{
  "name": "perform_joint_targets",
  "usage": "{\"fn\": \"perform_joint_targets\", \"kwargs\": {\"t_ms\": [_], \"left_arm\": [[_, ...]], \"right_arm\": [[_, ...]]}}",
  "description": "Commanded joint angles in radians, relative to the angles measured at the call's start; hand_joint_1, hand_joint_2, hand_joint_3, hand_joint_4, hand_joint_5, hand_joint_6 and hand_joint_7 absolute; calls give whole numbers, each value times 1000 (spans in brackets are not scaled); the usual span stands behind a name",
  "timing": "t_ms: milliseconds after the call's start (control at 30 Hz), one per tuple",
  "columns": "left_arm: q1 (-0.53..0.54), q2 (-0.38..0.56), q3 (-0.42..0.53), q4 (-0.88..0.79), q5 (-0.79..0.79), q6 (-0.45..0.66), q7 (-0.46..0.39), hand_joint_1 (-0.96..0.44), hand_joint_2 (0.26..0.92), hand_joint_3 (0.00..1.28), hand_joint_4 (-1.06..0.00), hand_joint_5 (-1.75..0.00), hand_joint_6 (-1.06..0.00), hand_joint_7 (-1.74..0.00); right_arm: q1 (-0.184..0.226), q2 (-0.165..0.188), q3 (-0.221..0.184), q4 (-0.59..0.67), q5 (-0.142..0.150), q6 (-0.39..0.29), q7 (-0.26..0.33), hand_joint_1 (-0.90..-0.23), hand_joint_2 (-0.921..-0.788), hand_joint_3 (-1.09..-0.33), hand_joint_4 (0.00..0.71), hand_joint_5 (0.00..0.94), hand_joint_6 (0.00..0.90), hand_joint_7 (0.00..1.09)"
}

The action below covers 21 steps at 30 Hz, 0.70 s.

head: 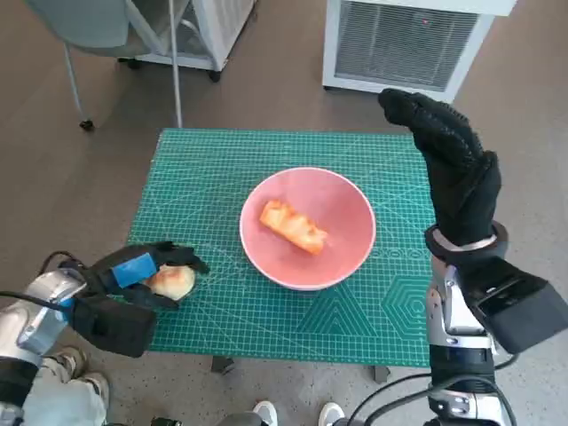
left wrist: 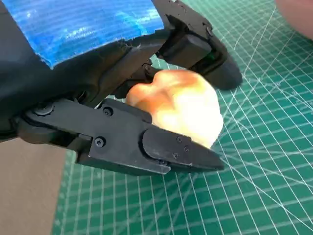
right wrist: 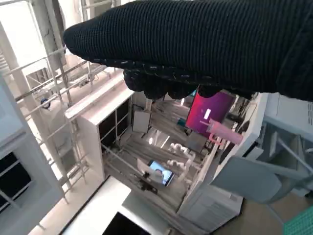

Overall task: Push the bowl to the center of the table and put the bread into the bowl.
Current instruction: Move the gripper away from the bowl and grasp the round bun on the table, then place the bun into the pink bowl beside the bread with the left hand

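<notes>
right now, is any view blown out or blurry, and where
Left wrist view: the bread roll between the left hand's fingers is overexposed on its pale side, and the blue tape glares. Right wrist view: the window area at the edge is washed out. Head view: evenly lit and sharp, with wide-angle bending.

- Head view: bright, even light; the mat (head: 266, 311) is sharp at the middle, and straight edges bow toward the corners.
- The bowl (head: 346, 257) throws a soft shadow toward 6 o'clock.
- Left wrist view: the roll (left wrist: 188, 110) is washed out by glare at 4 o'clock; the blue tape (left wrist: 83, 24) shines in streaks and is a little soft.
- Right wrist view: the glove (right wrist: 205, 44) is dark against a pale, overexposed room, with strong tilt and blown whites at 9 o'clock.
</notes>
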<state>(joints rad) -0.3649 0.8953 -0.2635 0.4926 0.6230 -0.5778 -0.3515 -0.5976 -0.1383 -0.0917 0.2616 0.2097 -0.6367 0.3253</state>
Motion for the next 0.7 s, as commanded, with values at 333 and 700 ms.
{"fn": "perform_joint_targets", "kwargs": {"t_ms": [333, 700], "left_arm": [[28, 74, 174, -280, -269, 87, -176, 1, 912, 123, -627, -1199, -597, -1242], [-74, 11, 302, -514, -372, 165, -147, 1, 920, 137, -554, -1237, -605, -1263]], "right_arm": [[14, 4, 2, 12, 5, 12, 4, -670, -921, -839, 250, 0, -1, 619], [12, 7, 3, 11, 12, 21, 7, -662, -921, -842, 250, 0, -1, 617]]}}
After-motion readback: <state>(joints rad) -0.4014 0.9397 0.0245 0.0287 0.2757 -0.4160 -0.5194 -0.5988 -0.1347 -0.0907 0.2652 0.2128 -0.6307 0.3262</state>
